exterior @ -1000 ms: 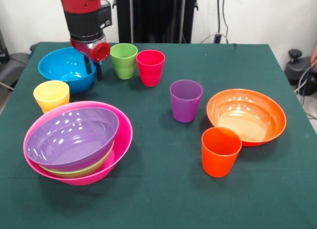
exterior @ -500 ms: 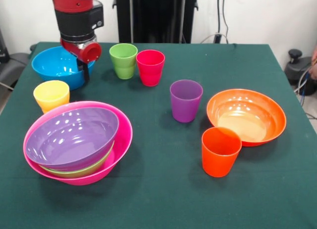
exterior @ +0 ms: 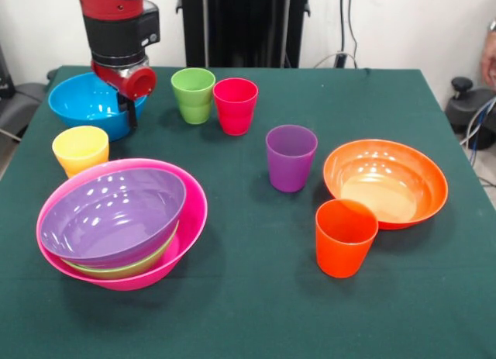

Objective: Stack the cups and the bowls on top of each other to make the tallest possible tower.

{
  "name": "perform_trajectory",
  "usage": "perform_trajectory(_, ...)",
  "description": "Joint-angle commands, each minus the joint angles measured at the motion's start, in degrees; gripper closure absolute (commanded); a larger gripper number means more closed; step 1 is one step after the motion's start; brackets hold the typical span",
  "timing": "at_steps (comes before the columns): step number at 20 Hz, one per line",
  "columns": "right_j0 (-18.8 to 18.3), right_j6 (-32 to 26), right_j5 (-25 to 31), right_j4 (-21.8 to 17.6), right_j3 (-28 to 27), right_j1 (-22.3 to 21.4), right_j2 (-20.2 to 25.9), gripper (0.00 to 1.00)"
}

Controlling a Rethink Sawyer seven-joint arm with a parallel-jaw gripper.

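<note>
**Claw at the blue bowl's rim**

Green cloth covers the whole desk (exterior: 256,312), and behind it I see a white wall and some black gear.

My claw (exterior: 126,109) hangs down at the near rim of the blue bowl (exterior: 81,103), at the far left. One dark finger shows outside the rim. I think the other finger is inside the bowl, so I judge the claw is pinching the rim, but I can't see it well enough to be sure.

The tower (exterior: 124,223) sits in front of the claw, closer to the camera. It is the pink bowl (exterior: 190,219) with the green bowl (exterior: 128,267) in it and the purple bowl (exterior: 108,215) on top. The yellow cup (exterior: 80,150) stands between the blue bowl and the tower.

So my next move, I think, goes from the blue bowl straight toward the camera, over the yellow cup, to the pile. I must lift high, or the bowl may bump that cup.

The green cup (exterior: 193,94) and red cup (exterior: 235,105) stand side by side, touching or nearly so, near the claw. The purple cup (exterior: 291,157), orange bowl (exterior: 385,182) and orange cup (exterior: 345,236) wait well off to the right.
</note>
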Motion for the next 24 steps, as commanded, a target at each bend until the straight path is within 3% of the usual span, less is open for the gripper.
perform_trajectory(1, 0.9, -4.2, 4.2, -1.9, 0.8, -1.2, 2.6, 1.00)
perform_trajectory(6, -0.8, -5.4, 8.7, 1.6, 8.3, -12.4, 5.3, 1.00)
perform_trajectory(12, -2.6, -8.8, 16.9, 6.3, 12.8, -22.7, 7.8, 1.00)
perform_trajectory(17, -3.4, -10.2, 21.3, 9.1, 14.8, -27.4, 9.2, 1.00)
perform_trajectory(24, -3.9, -11.4, 25.5, 12.0, 14.3, -30.7, 11.6, 1.00)
